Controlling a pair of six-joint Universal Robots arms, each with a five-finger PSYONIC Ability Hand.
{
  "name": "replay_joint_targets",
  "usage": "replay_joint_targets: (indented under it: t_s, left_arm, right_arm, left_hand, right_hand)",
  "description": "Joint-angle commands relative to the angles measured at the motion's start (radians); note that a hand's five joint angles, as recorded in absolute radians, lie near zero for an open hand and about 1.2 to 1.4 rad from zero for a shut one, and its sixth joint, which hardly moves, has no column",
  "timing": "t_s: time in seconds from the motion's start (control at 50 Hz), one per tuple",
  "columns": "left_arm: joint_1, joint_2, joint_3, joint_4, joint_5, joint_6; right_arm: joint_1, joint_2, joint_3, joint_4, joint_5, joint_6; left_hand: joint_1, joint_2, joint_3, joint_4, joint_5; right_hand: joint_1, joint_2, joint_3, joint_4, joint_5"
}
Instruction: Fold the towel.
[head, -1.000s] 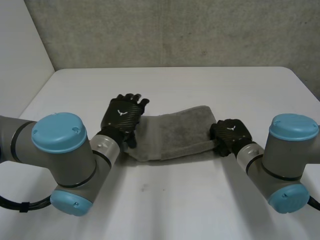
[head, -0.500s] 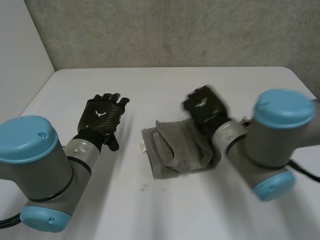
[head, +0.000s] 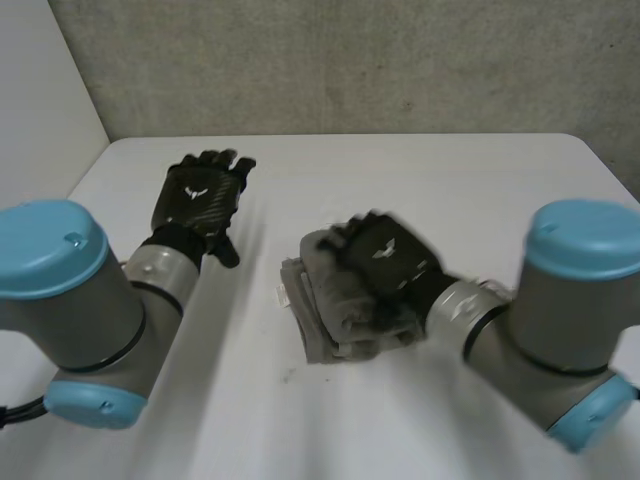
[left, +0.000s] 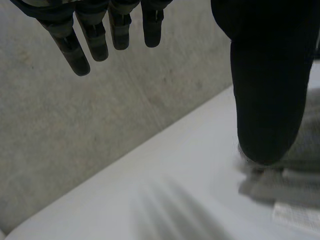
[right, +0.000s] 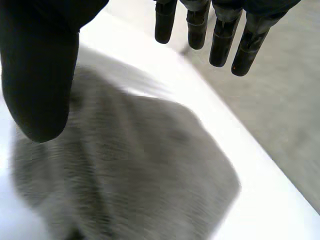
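One grey towel (head: 325, 312) lies folded in a thick bundle on the white tabletop (head: 420, 180). Over the towel is the right hand (head: 385, 258), its fingers (right: 220, 40) straight and spread from the thumb, holding nothing. Well apart from the towel, the left hand (head: 200, 195) hangs with fingers wide and empty.

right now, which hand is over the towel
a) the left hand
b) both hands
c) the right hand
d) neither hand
c: in the head view the right hand is above the folded towel, and its wrist view shows the towel under its palm. The left hand is off to the side, apart from the towel.
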Motion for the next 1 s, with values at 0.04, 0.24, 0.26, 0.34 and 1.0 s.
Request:
replay_joint_targets:
  t_s: [0.04,0.24,0.26,0.34,1.0]
  left_arm:
    - [-0.095,-0.107,0.207,-0.067,-0.041,-0.074]
    - [-0.226,-0.304,0.503,-0.276,-0.05,-0.184]
    - [-0.243,-0.336,0.543,-0.303,-0.05,-0.214]
    - [-0.264,-0.402,0.607,-0.354,-0.052,-0.257]
    - [-0.191,-0.431,0.401,-0.423,-0.168,-0.261]
  right_arm:
    - [-0.204,-0.095,0.004,-0.006,0.008,0.376]
    - [-0.321,-0.069,-0.071,0.071,0.011,0.513]
    - [-0.321,-0.039,-0.097,0.106,0.01,0.51]
    - [-0.319,0.034,-0.156,0.18,0.01,0.49]
    - [-0.095,0.388,-0.413,0.27,0.071,0.209]
  left_hand:
    - [0.013,0.026,0.022,0.023,-0.01]
    - [0.013,0.026,0.022,0.023,-0.01]
    - [0.013,0.026,0.022,0.023,-0.01]
    - [0.013,0.026,0.022,0.023,-0.01]
    - [0.001,0.014,0.01,0.012,-0.022]
  right_hand:
    - [-0.036,-0.05,-0.043,-0.059,-0.069]
    - [-0.036,-0.05,-0.043,-0.059,-0.069]
    - [-0.036,-0.05,-0.043,-0.059,-0.069]
    - [-0.036,-0.05,-0.043,-0.059,-0.069]
    - [-0.036,-0.05,-0.043,-0.059,-0.069]
